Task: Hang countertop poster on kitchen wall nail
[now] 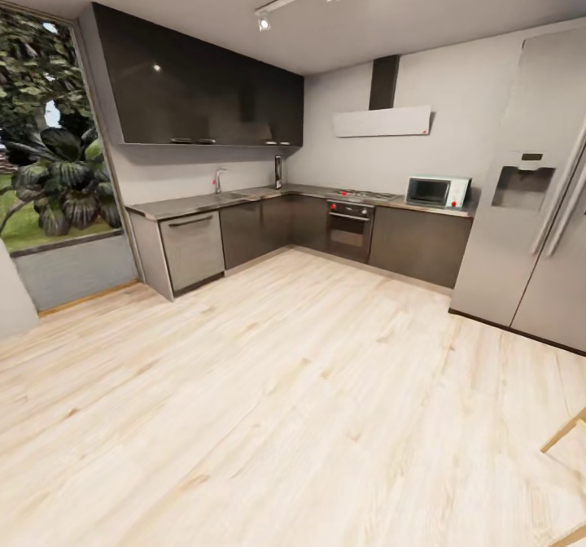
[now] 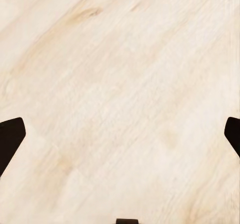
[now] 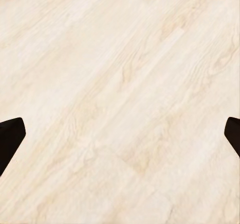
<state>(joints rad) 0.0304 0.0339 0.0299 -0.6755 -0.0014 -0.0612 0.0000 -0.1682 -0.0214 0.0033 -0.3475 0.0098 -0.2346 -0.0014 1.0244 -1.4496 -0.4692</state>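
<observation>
A: Where is the poster [image 1: 278,172]?

B: Far across the room, a small dark upright rectangle standing on the table [image 1: 203,202] near its inner corner, against the wall under the dark upper cabinets [image 1: 203,83]. It is too small to make out any print.

A: And the end effectors?

B: Both point down at the pale wood floor [image 1: 268,400]. The left end effector [image 2: 120,134] has its dark fingertips [image 2: 10,136] at opposite edges of the wrist view, spread wide, with nothing between them. The right end effector [image 3: 120,134] looks the same: fingertips [image 3: 10,136] far apart, empty.

A: How will the poster handle?

B: My guess: light, thin and stiff, with a smooth frame that could slip. A flat pinch on a side edge of the frame seems best, leaving the top free to meet a nail. I cannot make out any nail on the walls from here.

A: Any containers?

B: A sink [image 1: 230,197] with a tap is set in the table's left run; its inside is hidden. A microwave [image 1: 437,191] sits near the table's right end beside the fridge [image 1: 529,189], door closed. The oven [image 1: 350,229] below the hob is closed too.
</observation>
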